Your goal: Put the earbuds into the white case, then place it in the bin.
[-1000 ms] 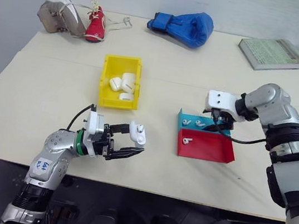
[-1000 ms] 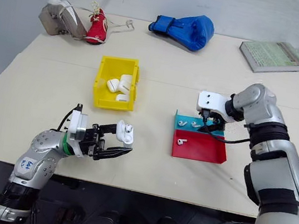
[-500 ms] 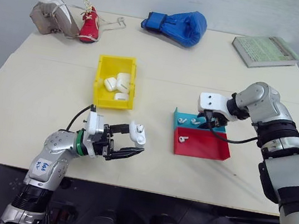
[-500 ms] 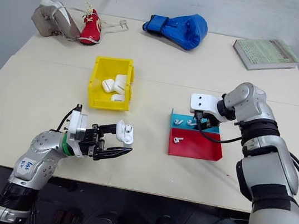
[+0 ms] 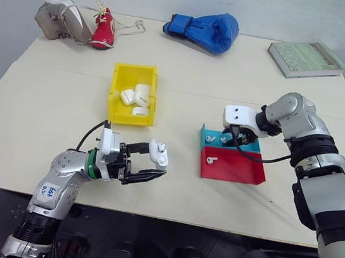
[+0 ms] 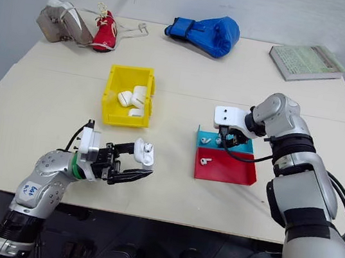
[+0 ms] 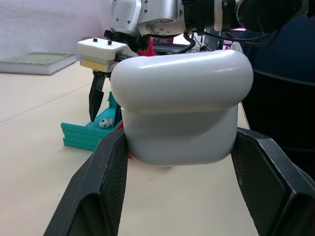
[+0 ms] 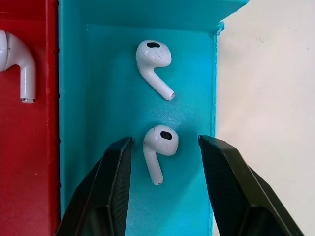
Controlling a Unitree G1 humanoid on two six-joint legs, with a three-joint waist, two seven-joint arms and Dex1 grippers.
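Note:
My left gripper [image 5: 147, 162] is shut on the white case [image 5: 159, 154], held above the table's front with its lid up; up close the case [image 7: 182, 108] sits between both black fingers [image 7: 101, 191]. My right gripper [image 5: 234, 137] hangs open over the blue tray [image 5: 252, 145], tips pointing down. One of the earbuds [image 8: 158, 147] lies between its fingers [image 8: 115, 187] with a gap on each side. A second earbud [image 8: 153, 59] lies farther along the blue floor, and a third [image 8: 19, 59] in the red tray [image 5: 238, 168]. The yellow bin [image 5: 116, 94] stands at centre left.
Three white cases [image 5: 136, 95] lie inside the bin. Along the far edge are a blue boxing glove [image 5: 204, 28], a book [image 5: 306, 58], a red shoe [image 5: 104, 28] and a grey shoe [image 5: 58, 16].
My right gripper has shifted a little to the left over the blue tray, and its jaws have narrowed. The left gripper and the case have stayed put. The camera view has shifted.

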